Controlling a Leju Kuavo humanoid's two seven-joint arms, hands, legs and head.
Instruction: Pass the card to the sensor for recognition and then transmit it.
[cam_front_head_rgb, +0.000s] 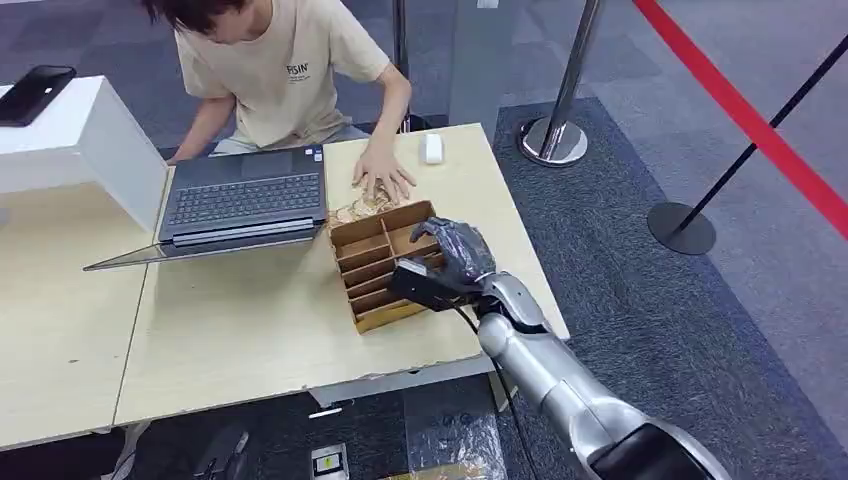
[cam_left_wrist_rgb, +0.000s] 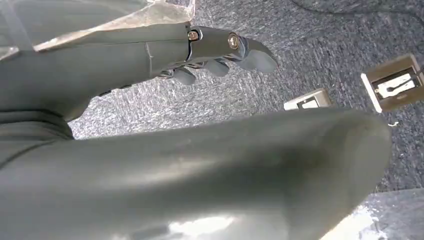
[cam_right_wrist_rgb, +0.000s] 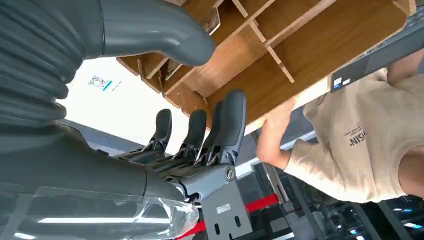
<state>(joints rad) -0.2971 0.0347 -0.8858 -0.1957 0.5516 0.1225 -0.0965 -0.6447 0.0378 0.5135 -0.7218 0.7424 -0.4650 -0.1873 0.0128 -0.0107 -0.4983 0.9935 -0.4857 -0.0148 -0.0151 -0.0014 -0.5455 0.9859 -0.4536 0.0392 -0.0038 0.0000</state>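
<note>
right hand over the right-hand side of the wooden divided box, above its slots near the box's far end; seen from the right wrist, fingers extended side by side toward the box's partitions, thumb held apart from them, nothing between thumb and fingers. cards not clearly made out: a small flat piece in one slot beside the thumb tip, too unclear to name; a loose heap of light pieces on the table just beyond the box, under a person's hand. person in a beige t-shirt seated at the far side of the table, leaning toward an open laptop. white mouse near the table's far right corner. white block at the left with a dark phone on top. left hand hanging above grey carpet, fingers slightly curled and spread, holding nothing; two small tan and white boxes on the floor beyond it. chrome stanchions and red belt to the right on the carpet.
</note>
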